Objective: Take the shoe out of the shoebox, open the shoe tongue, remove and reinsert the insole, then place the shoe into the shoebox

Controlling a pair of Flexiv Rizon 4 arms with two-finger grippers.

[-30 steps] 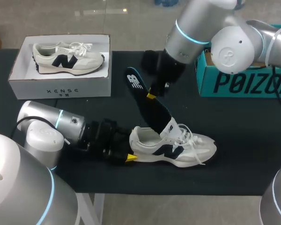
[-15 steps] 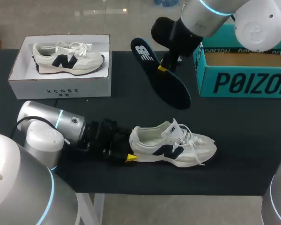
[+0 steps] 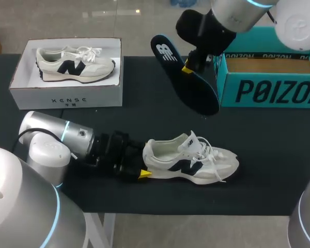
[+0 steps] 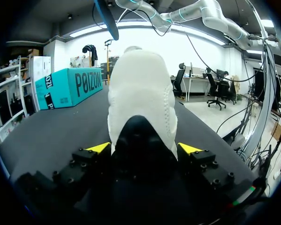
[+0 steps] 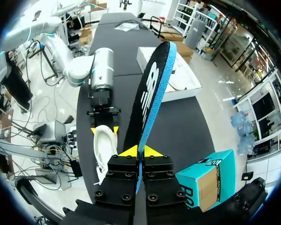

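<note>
Yellow fingertips of your right gripper (image 3: 187, 67) (image 5: 140, 151) are pressed on the dark insole (image 3: 188, 85) (image 5: 150, 98) from both sides, near its middle. They hold it tilted in the air, beside the open teal box (image 3: 268, 90) and above the black table (image 3: 93, 124). That arm comes in from the far right corner, wrist angled down.

Your left arm lies low along the table. The left gripper (image 3: 143, 166) (image 4: 144, 148) is clamped on the heel of the white sneaker (image 3: 191, 163) (image 4: 140, 93), one finger on each side. The sneaker stands on its sole on the table, outside both boxes, toe pointing away from that gripper.

A white logo marks the insole's raised end. Large dark lettering runs along the teal box's side, and small print sits on the front wall of the white shoebox (image 3: 67, 95). A second sneaker (image 3: 75, 63) lies inside that shoebox.
</note>
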